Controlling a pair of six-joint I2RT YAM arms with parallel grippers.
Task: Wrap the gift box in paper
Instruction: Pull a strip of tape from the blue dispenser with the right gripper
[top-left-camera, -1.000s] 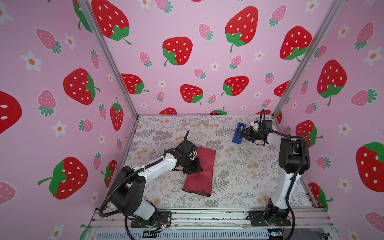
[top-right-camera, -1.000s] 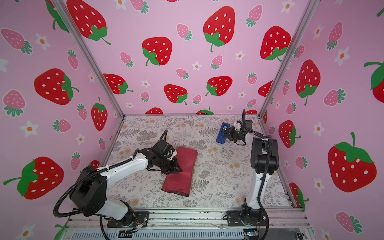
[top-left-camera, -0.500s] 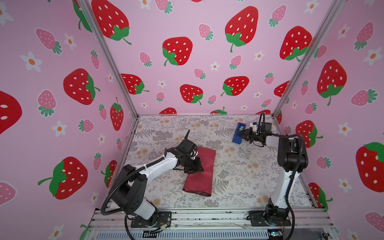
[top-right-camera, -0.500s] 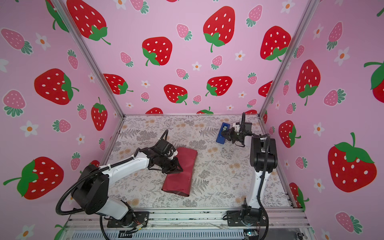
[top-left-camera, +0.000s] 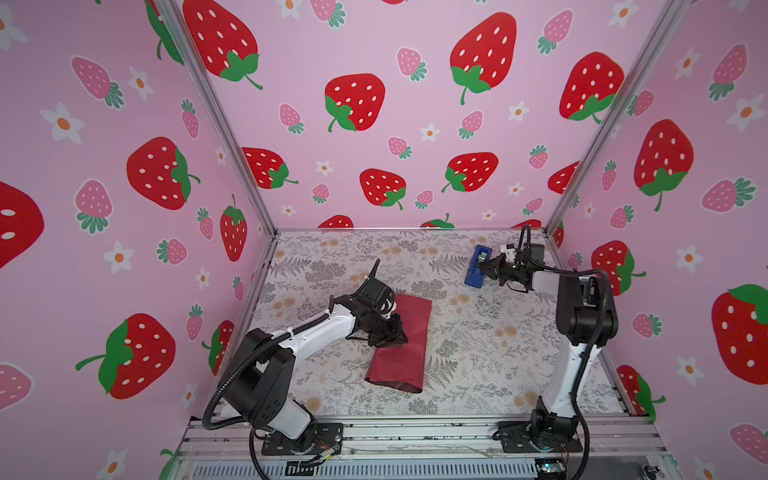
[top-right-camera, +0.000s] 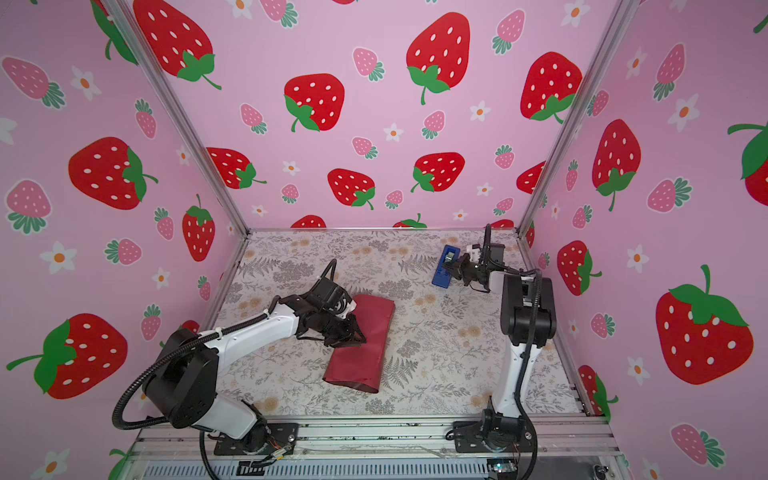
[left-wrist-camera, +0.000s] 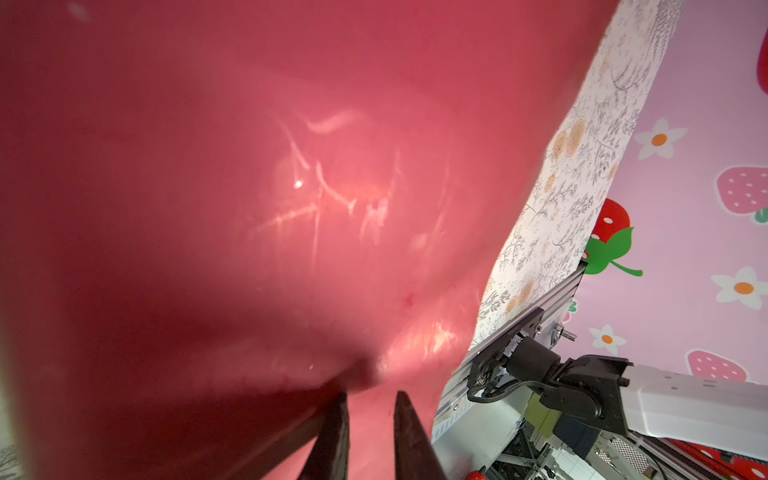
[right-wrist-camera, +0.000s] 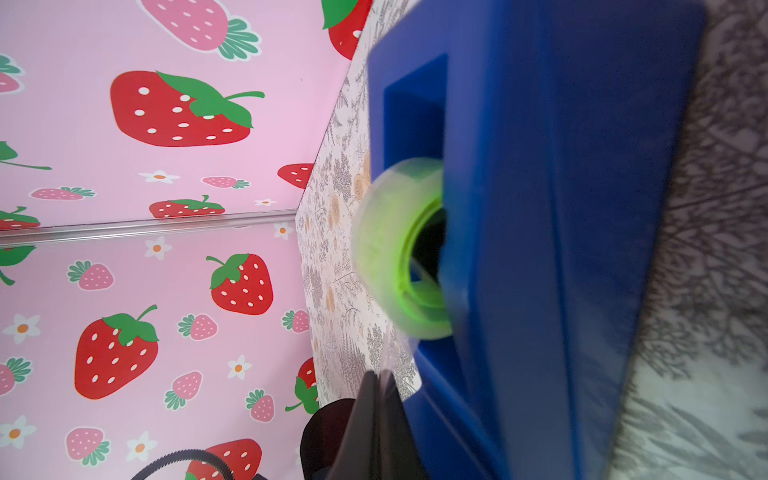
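Paper (top-left-camera: 405, 347), dark maroon, thin and folded over into a long bundle, lies on the floral-patterned desk (top-left-camera: 478, 353) a little left of the middle in both top views. The small slate-blue gift box shows nowhere. Judging by the bundle's raised shape, it probably sits inside the fold. The bundle's long axis runs from the near edge toward the far wall, leaning slightly right at its far end.

The left claw (top-left-camera: 395, 334) rests on the bundle's left long edge, about halfway along. In the left wrist view its jaws stand a narrow gap apart with red paper behind them. Whether they pinch a fold or only press on it cannot be told.

The right claw (top-left-camera: 484, 268) is well apart from the bundle, in the far right corner against the narrow bright-blue plastic tape dispenser (top-left-camera: 473, 278). Its jaws are closed. In the right wrist view a clear strip (right-wrist-camera: 392, 361) runs from the green-cored tape roll (right-wrist-camera: 395, 249) to the fingertips, so the claw appears to pinch the tape's free end.

From the right claw the bundle lies toward the near left, across an open stretch of desk. The left arm is the nearer one and is already on it. The likely next move is for the right arm to carry tape over while the left steadies the wrap. Where the seam lies is not visible.
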